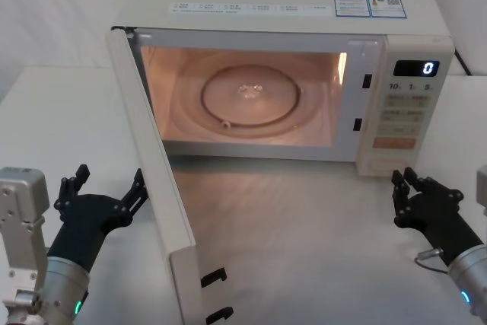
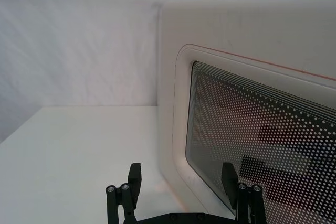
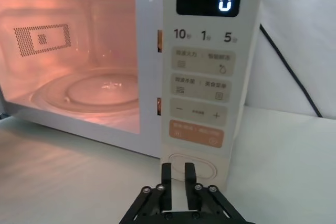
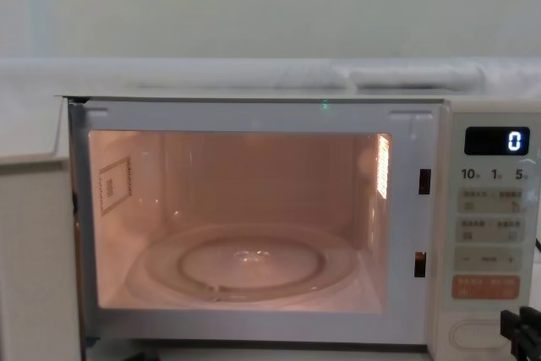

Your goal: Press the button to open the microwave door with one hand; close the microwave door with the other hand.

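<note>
The large cream-white microwave door [image 1: 156, 180] with its dark dotted window stands swung open at the head view's left. The black left gripper [image 1: 106, 192], released with fingers spread, sits just outside it and should push flat against the outer panel. The black right gripper [image 1: 407, 188], nearly clenched, faces the wide cream pill-shaped button [image 3: 189, 167]. The display reads "0"; below it, "10", "1", "5".

Left gripper [image 1: 106, 192]: black, blocky, with ridged fingers [image 1: 137, 188] on linked bars. Its wrist [image 1: 65, 275] is a silver-grey cylinder with a small green light; a pale grey bracket [image 1: 21, 222] with screw holes sits alongside. Right gripper [image 1: 405, 188]: same black build, silver-grey wrist [image 1: 470, 272], blue-green light, thin looped cable [image 1: 430, 258]. Silver screw heads [image 3: 202, 187] mark the finger pivots.
</note>
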